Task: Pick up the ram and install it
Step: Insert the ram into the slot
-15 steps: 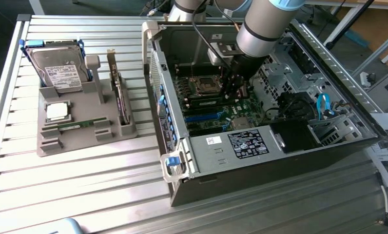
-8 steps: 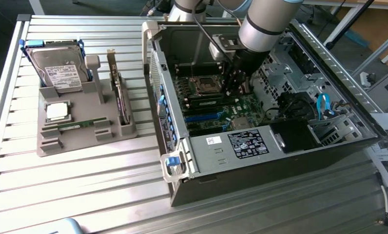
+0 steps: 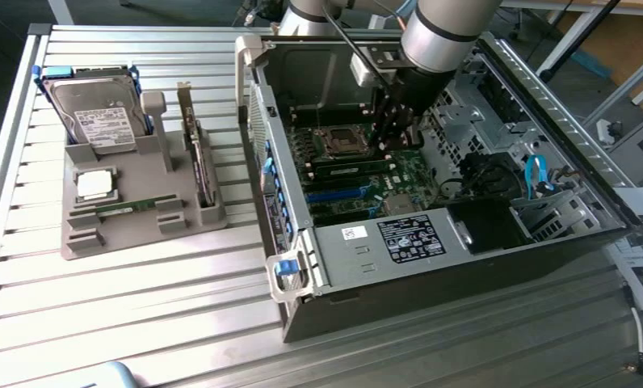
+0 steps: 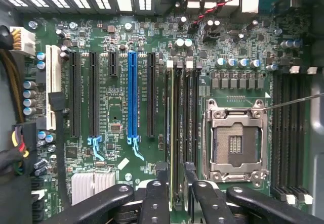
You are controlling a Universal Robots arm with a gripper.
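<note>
While unreadable, a label [image 3: 404, 239] marks the case [image 3: 408, 299]

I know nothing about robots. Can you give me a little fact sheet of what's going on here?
Setting: open computer case on a slatted table
Gripper: gripper open, inside the case over the motherboard
Ram: ram seen edge-on, apparently standing in a memory slot, with a finger on each side
Processor socket: processor socket empty, beside the memory slots
Tray: grey tray on the exterior view's left, holding a hard drive and an expansion card
</note>
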